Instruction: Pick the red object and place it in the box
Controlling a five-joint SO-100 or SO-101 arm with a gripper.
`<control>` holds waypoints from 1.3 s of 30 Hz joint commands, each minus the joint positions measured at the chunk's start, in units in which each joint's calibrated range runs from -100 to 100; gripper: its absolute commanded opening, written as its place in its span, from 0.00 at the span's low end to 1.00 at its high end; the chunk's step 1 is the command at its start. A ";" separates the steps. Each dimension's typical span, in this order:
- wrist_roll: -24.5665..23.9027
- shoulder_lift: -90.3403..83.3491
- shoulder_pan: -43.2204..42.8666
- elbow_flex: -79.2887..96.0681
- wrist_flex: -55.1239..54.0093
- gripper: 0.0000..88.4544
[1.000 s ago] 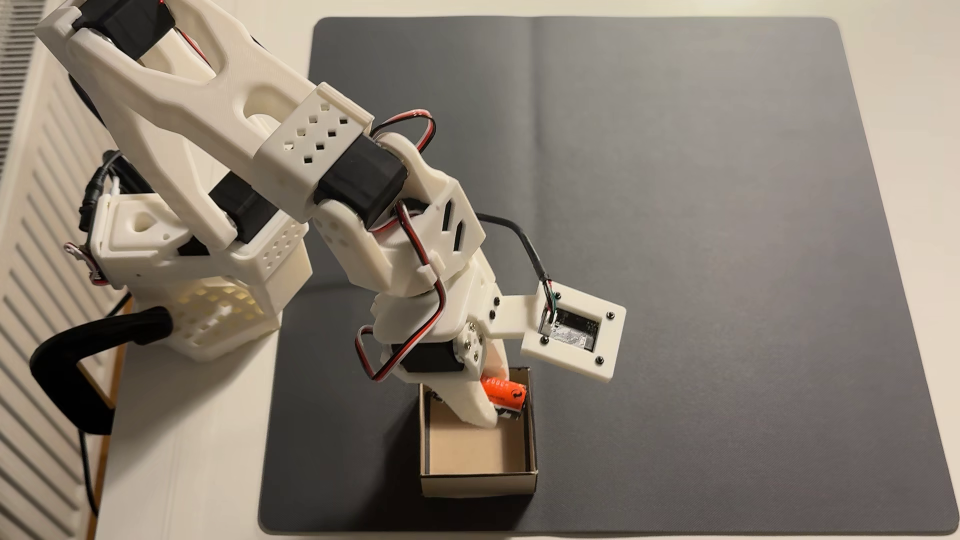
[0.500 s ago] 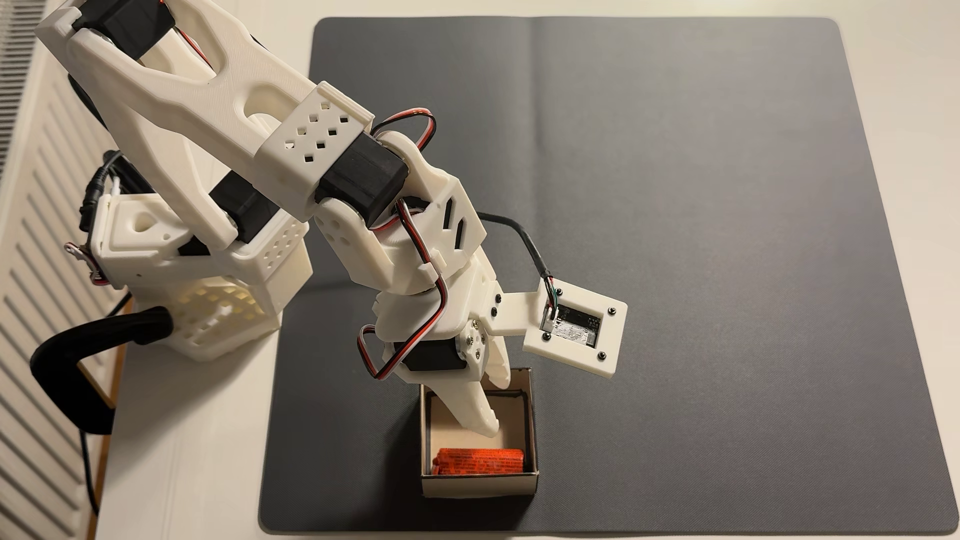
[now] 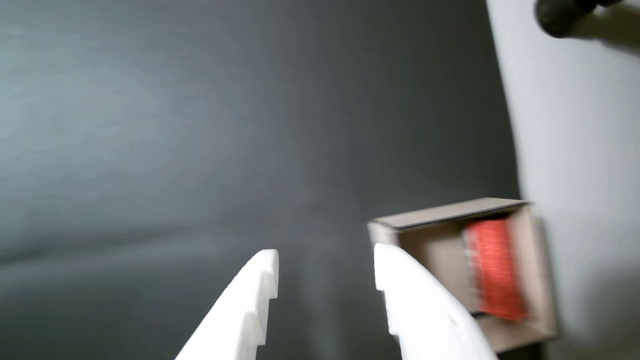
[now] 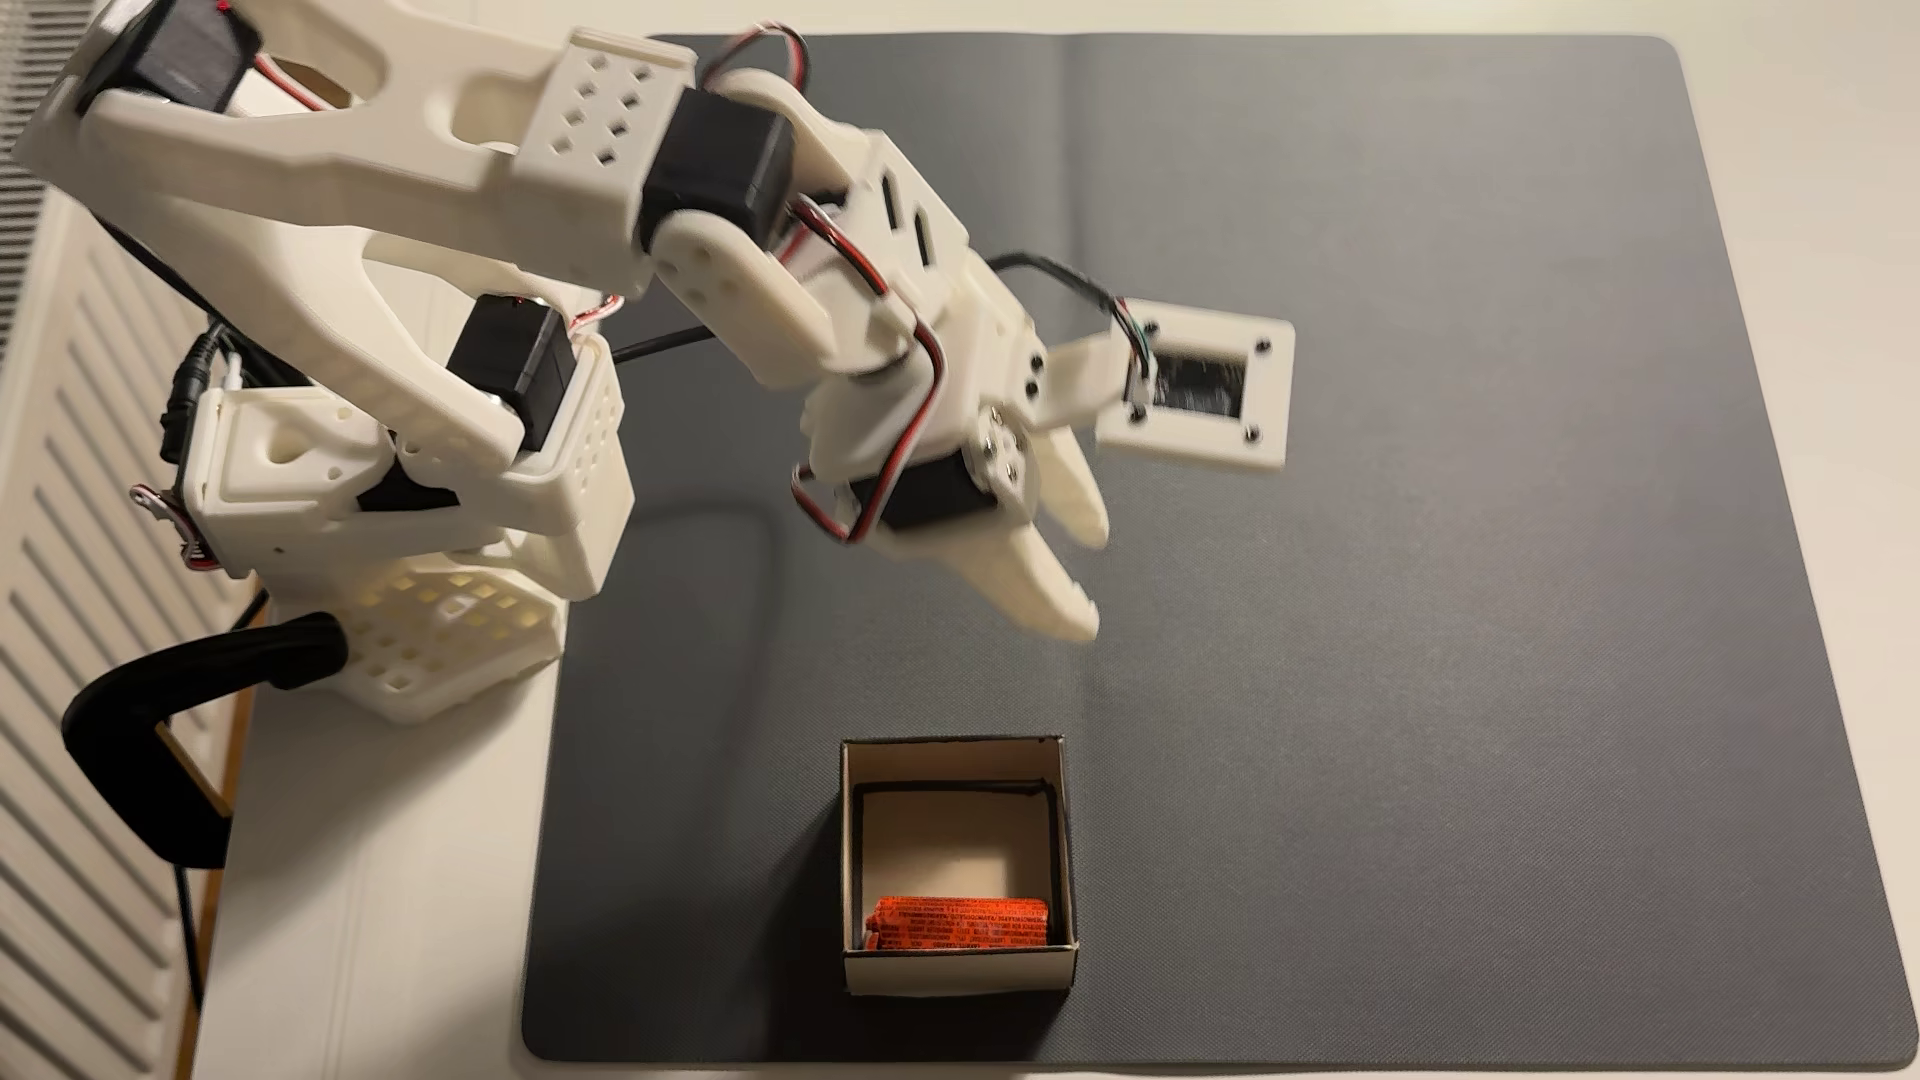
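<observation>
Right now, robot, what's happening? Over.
Hand open, empty, above the dark mat. Orange-red crinkly cylinder lying inside small cardboard box. Nothing blocking.

red object: 1 | box: 1 | dark mat: 1 | tool: 1 | fingers: 2

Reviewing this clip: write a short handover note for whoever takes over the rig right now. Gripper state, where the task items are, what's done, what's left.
Gripper: open and empty, raised over the dark mat, clear of the box.
Red object: lying on its side inside the box, along the wall nearest the fixed camera; the wrist view confirms it is inside.
Done: pick and place.
Left: probably only parking the arm.
</observation>
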 commanded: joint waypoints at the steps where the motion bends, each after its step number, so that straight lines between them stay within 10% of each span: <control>1: -1.48 -6.44 -4.01 2.34 0.27 0.17; 39: -3.36 -50.06 -10.10 43.61 12.95 0.01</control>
